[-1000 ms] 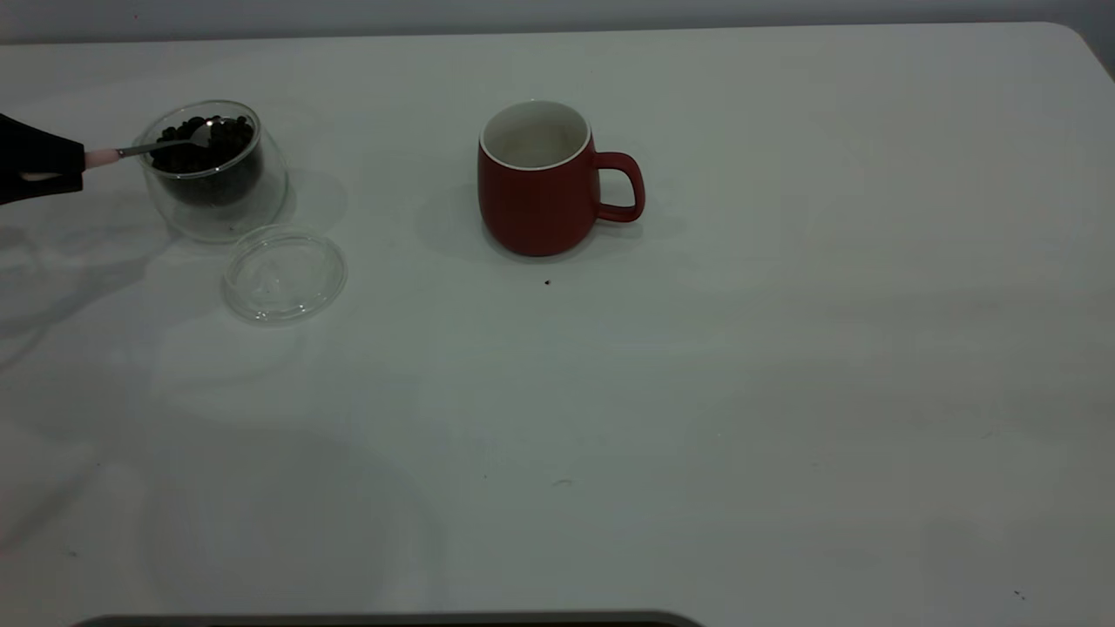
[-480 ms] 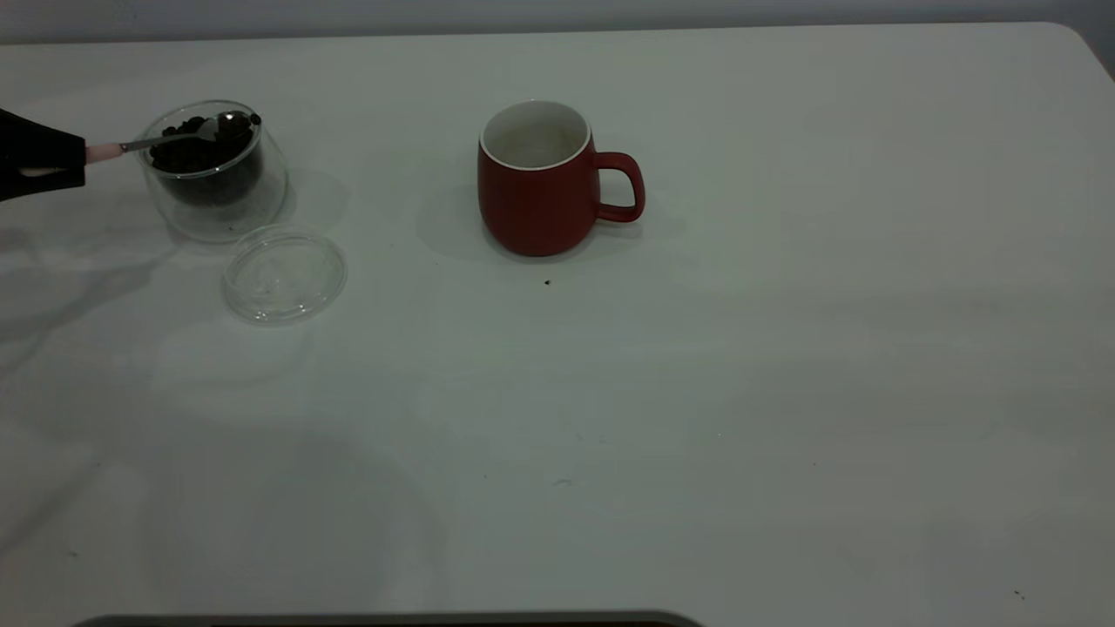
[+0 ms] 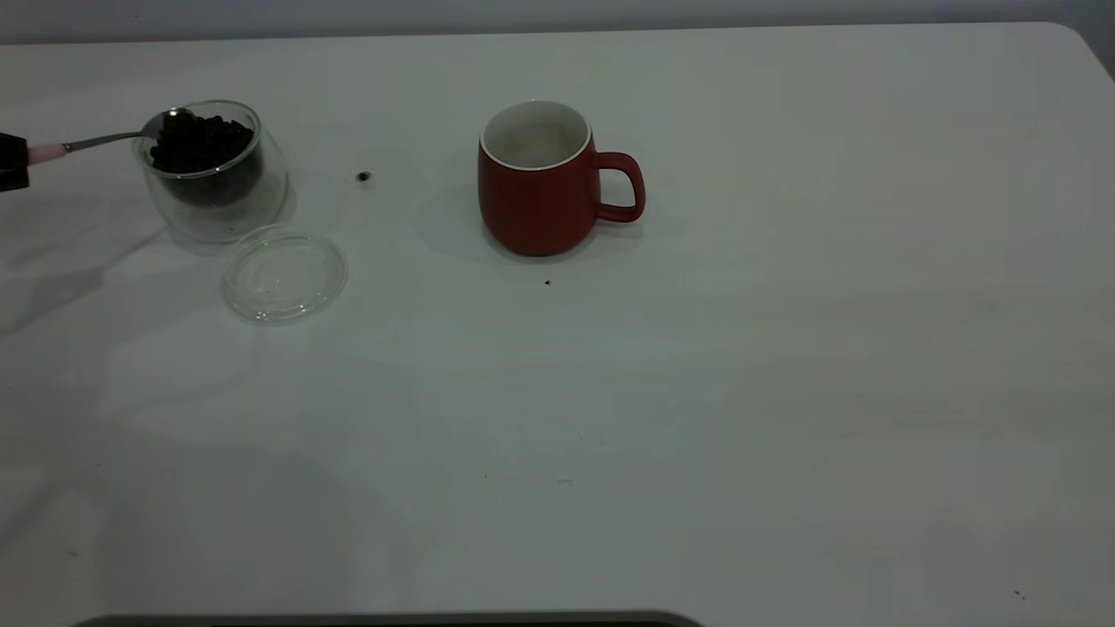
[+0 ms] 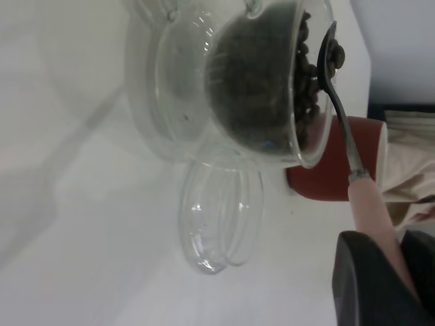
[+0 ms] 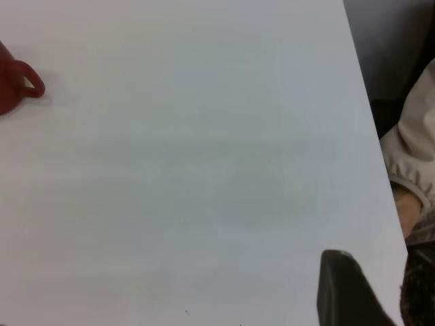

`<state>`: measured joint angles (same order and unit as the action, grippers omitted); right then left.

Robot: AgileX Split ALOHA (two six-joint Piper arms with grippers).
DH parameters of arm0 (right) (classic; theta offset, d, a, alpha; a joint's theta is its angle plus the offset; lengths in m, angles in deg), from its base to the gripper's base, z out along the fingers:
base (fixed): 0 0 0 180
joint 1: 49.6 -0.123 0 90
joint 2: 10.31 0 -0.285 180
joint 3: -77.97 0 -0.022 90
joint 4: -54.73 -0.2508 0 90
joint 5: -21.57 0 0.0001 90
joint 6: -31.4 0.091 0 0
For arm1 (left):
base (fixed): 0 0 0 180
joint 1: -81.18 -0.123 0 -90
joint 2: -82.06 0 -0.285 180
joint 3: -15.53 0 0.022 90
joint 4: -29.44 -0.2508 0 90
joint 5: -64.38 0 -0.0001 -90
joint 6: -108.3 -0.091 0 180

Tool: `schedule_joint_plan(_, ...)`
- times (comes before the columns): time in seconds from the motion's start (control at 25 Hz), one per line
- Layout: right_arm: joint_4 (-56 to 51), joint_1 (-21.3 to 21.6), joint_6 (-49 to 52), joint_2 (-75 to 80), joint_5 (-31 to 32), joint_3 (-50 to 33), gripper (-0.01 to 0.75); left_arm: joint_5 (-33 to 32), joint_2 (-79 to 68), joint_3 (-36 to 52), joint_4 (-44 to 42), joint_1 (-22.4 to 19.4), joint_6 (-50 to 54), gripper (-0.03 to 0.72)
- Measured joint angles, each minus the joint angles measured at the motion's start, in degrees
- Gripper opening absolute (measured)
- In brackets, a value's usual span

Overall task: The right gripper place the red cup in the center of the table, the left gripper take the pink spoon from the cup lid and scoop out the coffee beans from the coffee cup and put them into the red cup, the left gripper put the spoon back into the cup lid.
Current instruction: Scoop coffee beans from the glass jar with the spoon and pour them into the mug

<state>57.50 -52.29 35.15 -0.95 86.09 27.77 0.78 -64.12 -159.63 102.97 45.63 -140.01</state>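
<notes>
Exterior view: left claw (image 3: 10, 162) clamped on pink spoon (image 3: 104, 139), bowl over coffee cup (image 3: 212, 170) rim.

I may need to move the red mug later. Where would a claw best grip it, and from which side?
Probably by the loop handle of the red cup. It juts out toward the exterior view's right, so come from that side, which looks open. The body is rounded and wide; the handle is narrow, with an open loop.

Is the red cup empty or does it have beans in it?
Empty: the red cup shows only its white inside, no dark beans.
</notes>
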Motion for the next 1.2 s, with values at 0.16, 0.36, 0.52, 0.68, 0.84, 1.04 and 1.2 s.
schedule_joint_plan(0.16, 0.0, 0.0, 0.0, 0.0, 0.0, 0.0, 0.239, -1.3, 0.0, 0.0, -0.1, 0.0, 0.0, 0.123)
schedule_joint_plan(0.36, 0.0, 0.0, 0.0, 0.0, 0.0, 0.0, 0.239, -1.5, 0.0, -0.1, -1.7, 0.2, 2.4, 0.123)
schedule_joint_plan(0.52, 0.0, 0.0, 0.0, 0.0, 0.0, 0.0, 0.239, -1.5, 0.0, -0.1, -2.9, 2.8, 4.6, 0.123)
schedule_joint_plan(0.68, 0.0, 0.0, 0.0, 0.0, 0.0, 0.0, 0.239, -1.5, 0.0, -0.1, -2.9, 8.6, 5.1, 0.123)
schedule_joint_plan(0.84, 0.0, 0.0, 0.0, 0.0, 0.0, 0.0, 0.239, -1.6, 0.0, -0.1, -2.1, 14.8, 5.1, 0.123)
schedule_joint_plan(1.04, 0.0, 0.0, 0.0, 0.0, 0.0, 0.0, 0.239, -1.6, 0.0, -0.1, 3.4, 19.3, 5.0, 0.123)
schedule_joint_plan(1.2, 0.0, 0.0, 0.0, 0.0, 0.0, 0.0, 0.239, -1.6, 0.0, -0.1, 4.9, 21.7, 4.9, 0.123)
